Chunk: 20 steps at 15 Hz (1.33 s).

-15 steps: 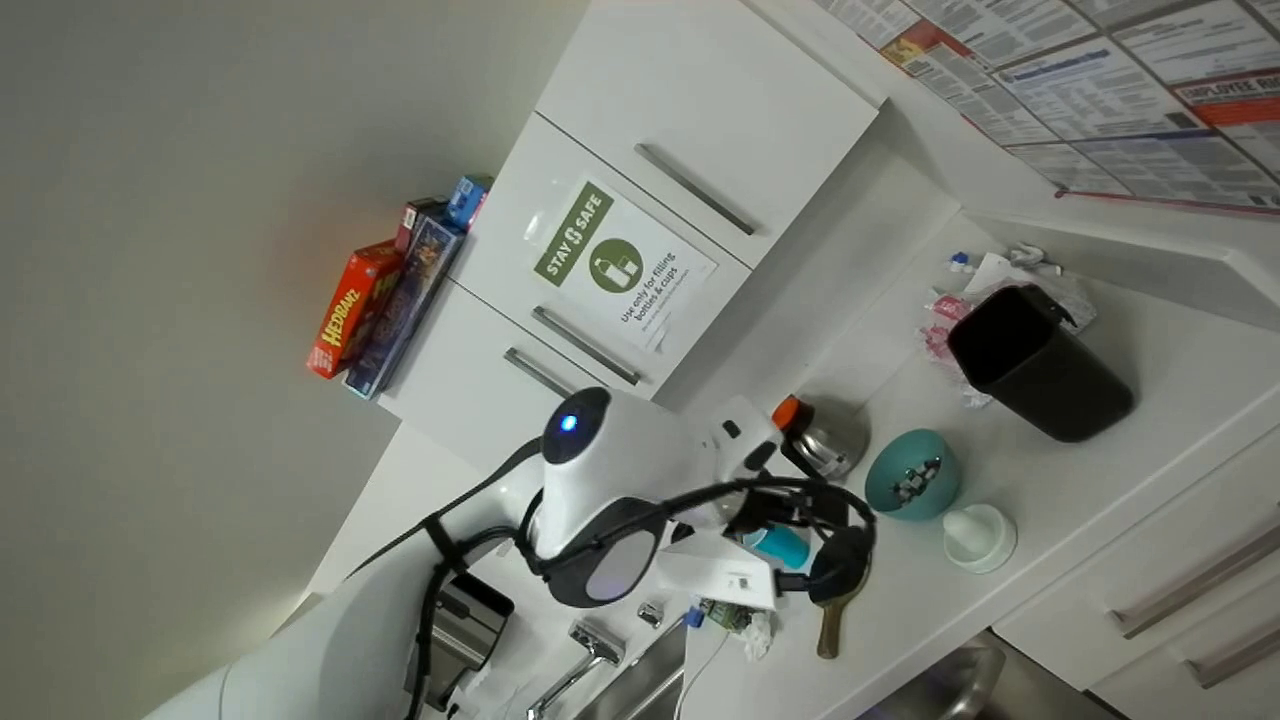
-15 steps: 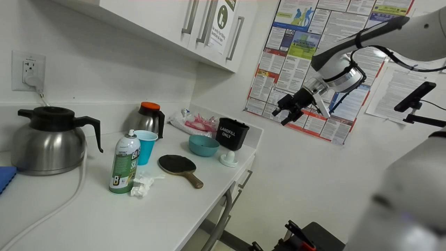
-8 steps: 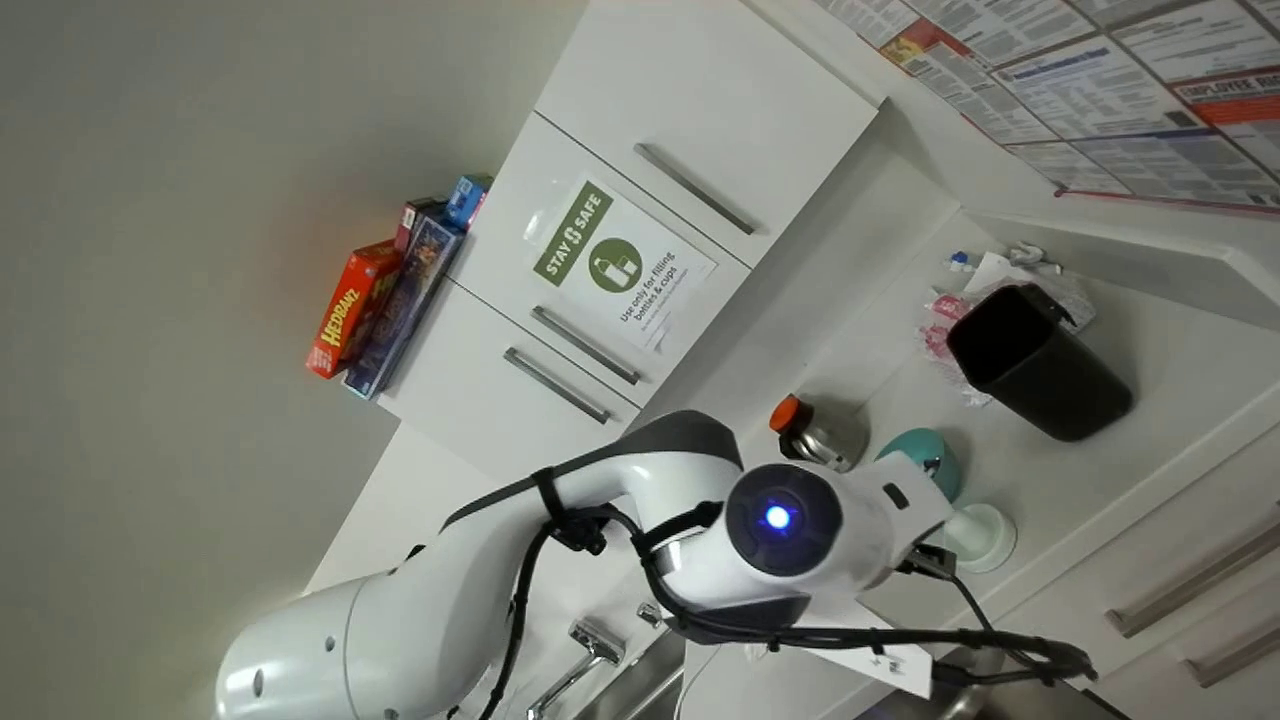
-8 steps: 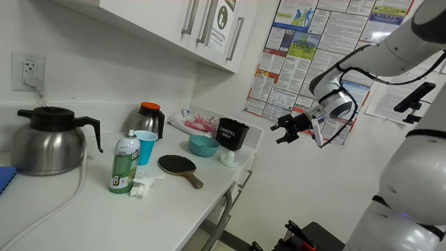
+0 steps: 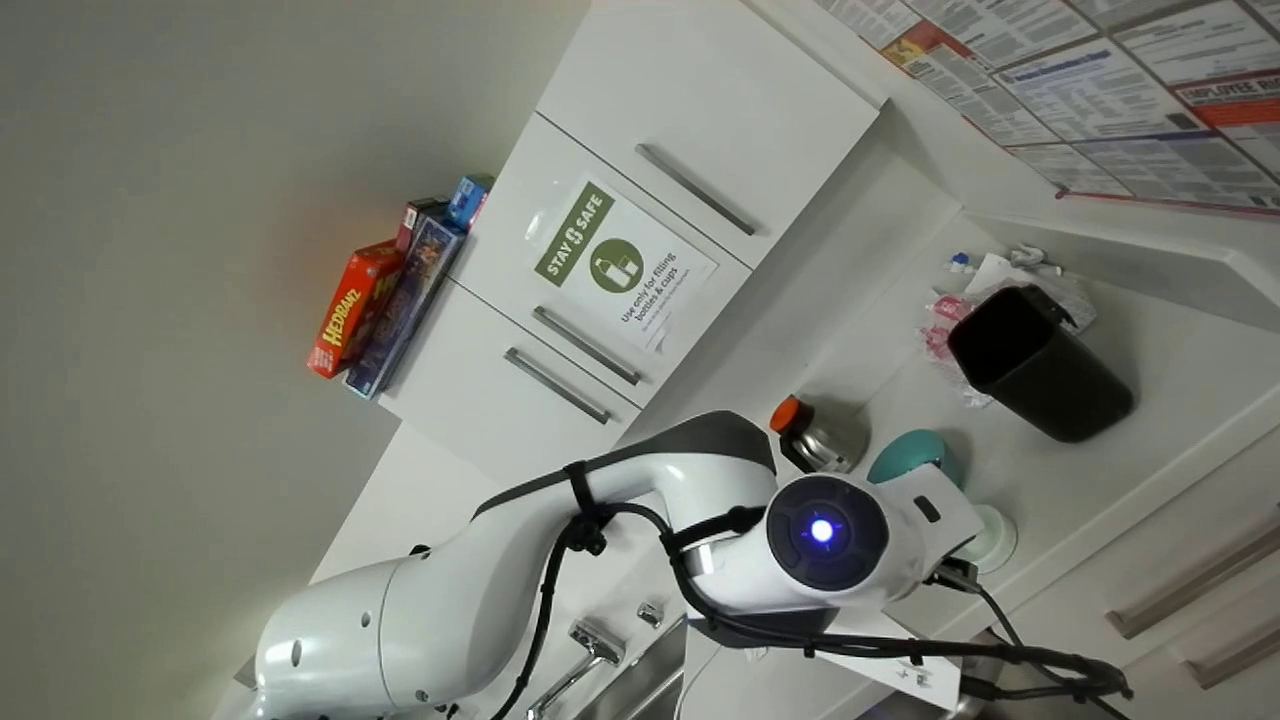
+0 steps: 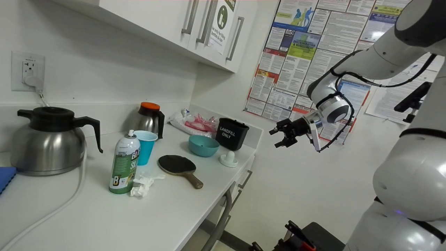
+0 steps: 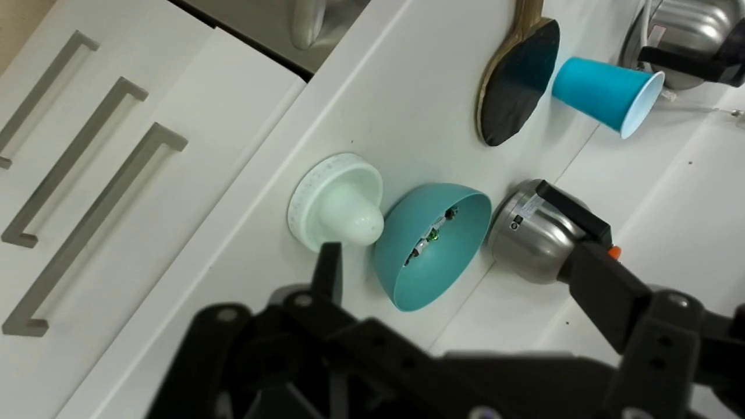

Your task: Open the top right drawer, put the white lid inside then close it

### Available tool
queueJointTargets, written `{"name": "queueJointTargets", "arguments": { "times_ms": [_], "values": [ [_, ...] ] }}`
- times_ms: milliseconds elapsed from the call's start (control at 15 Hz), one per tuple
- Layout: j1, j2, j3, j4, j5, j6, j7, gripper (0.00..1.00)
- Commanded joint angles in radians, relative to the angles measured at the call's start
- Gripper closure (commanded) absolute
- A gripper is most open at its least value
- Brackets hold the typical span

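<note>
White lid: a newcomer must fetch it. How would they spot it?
On the white counter, find the teal bowl. The white lid sits beside it, toward the front edge. Unlike the bowl or black bin, it has a rounded knob.

On the flat white counter (image 6: 104, 219): two steel jugs (image 6: 52, 150), green-and-white spray can (image 6: 124, 165), tapered blue cup (image 6: 147, 148), black wooden-handled paddle (image 6: 177, 165), round teal bowl (image 6: 204, 146), round white lid (image 6: 229, 159), black bin (image 6: 231, 135), apparently crumpled plastic (image 6: 199, 124).
</note>
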Motion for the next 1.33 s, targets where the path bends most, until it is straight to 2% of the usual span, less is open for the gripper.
{"name": "queueJointTargets", "arguments": {
  "times_ms": [0, 333, 600, 800, 1067, 1267],
  "values": [
    [-0.099, 0.069, 0.072, 0.062, 0.073, -0.039, 0.023, 0.00],
    [-0.246, 0.295, 0.108, 0.202, 0.273, -0.143, 0.076, 0.00],
    [-0.383, 0.503, 0.152, 0.317, 0.401, -0.306, 0.051, 0.00],
    [-0.470, 0.652, 0.194, 0.404, 0.484, -0.386, 0.041, 0.00],
    [-0.546, 0.798, 0.235, 0.508, 0.528, -0.427, 0.037, 0.00],
    [-0.571, 0.899, 0.263, 0.581, 0.542, -0.414, 0.045, 0.00]
  ]
}}
